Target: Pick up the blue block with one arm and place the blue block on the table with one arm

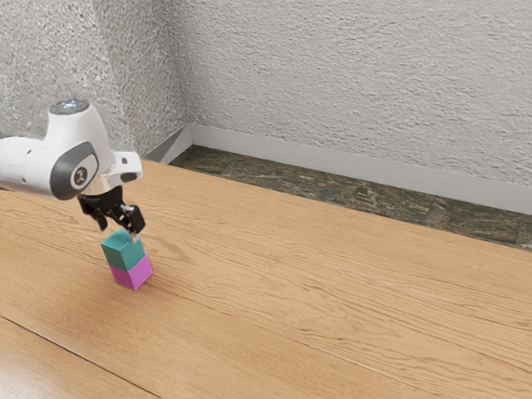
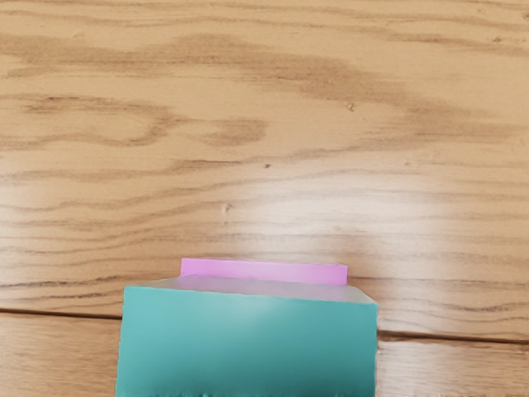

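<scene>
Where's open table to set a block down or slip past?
Widest: the table from the pink block out to the exterior view's right, up to the edge by the floor. A smaller patch lies between that block and the near seam. Crowded: at the teal block atop it, with the end effector there.

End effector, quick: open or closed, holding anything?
End effector: open, fingers apart at the top of the teal block, not gripping it.
</scene>
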You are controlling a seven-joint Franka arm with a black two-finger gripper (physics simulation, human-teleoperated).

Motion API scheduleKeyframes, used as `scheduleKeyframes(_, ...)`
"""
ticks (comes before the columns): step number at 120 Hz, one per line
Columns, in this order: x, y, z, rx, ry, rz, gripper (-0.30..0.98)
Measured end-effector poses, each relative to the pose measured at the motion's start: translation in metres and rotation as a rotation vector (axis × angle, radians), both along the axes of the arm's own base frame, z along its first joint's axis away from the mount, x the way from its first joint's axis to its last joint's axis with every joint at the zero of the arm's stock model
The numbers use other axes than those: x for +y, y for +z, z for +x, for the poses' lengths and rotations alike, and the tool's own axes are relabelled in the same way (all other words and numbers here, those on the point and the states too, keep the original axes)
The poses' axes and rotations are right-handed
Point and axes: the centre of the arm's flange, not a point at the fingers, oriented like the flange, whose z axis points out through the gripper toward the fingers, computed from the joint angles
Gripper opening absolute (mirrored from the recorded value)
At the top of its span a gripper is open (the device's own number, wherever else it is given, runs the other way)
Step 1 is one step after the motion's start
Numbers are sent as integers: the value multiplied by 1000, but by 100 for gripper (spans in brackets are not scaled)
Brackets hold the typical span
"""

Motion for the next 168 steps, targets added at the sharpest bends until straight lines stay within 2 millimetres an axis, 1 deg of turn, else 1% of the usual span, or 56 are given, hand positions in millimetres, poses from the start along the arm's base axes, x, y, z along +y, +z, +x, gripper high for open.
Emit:
scheduleKeyframes(24, -4, -4, -1, -12, -5, -17, 65)
scheduleKeyframes(48, 5, -6, -2, -16, 3, -20, 65)
scheduleKeyframes(72, 17, -16, -5, 2, 18, -19, 65)
scheduleKeyframes(85, 16, -34, -2, 23, 28, -42, 65)
scheduleKeyframes(96, 11, -38, 1, 19, 26, -59, 56)
scheduleKeyframes(108, 12, -38, 2, 12, 28, -68, 44)
scheduleKeyframes(116, 13, -38, 2, 8, 29, -69, 42)
scheduleKeyframes(121, 14, -32, 4, -5, 28, -68, 39)
scheduleKeyframes(128, 12, -14, 11, -31, 19, -64, 37)
scheduleKeyframes(133, 6, -2, 16, -39, 6, -65, 37)
scheduleKeyframes(140, -14, 1, 22, -27, -23, -70, 37)
scheduleKeyframes(145, -37, -1, 26, -13, -56, -76, 37)
scheduleKeyframes(159, -114, -4, 32, 13, -163, -91, 38)
scheduleKeyframes(164, -133, -8, 30, 26, -184, -94, 38)
scheduleKeyframes(168, -140, -16, 29, 42, -186, -96, 38)
